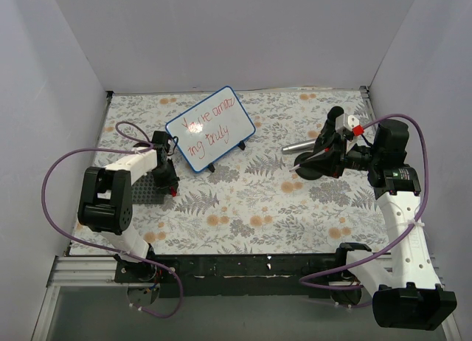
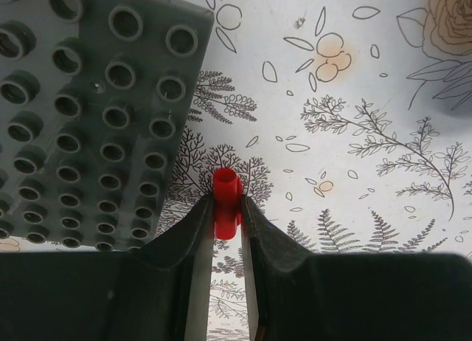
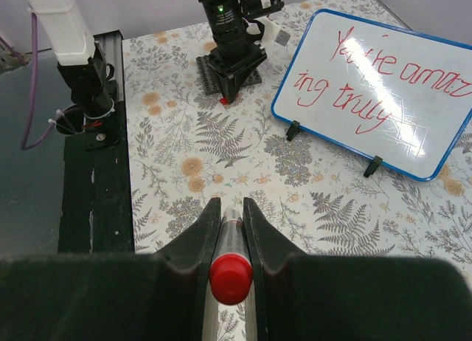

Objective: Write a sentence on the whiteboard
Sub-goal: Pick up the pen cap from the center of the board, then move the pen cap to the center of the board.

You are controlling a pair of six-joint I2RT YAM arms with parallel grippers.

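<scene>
The whiteboard (image 1: 210, 128) with its blue rim stands tilted on black feet at the back left, and it also shows in the right wrist view (image 3: 413, 145). The sentence (image 3: 369, 79) in red fills two slanted lines. My left gripper (image 2: 226, 201) is shut on a small red marker cap (image 2: 226, 212), low over the tablecloth by the board's near left corner (image 1: 171, 187). To the board's right, my right gripper (image 3: 226, 204) is shut on a marker (image 3: 231, 277), red butt end toward the camera and tip pointing left (image 1: 296, 166).
A dark grey studded plate (image 2: 88, 119) lies just left of the left gripper, partly under that arm (image 1: 147, 190). A grey cylinder (image 1: 297, 147) lies on the floral cloth behind the right gripper. White walls enclose three sides.
</scene>
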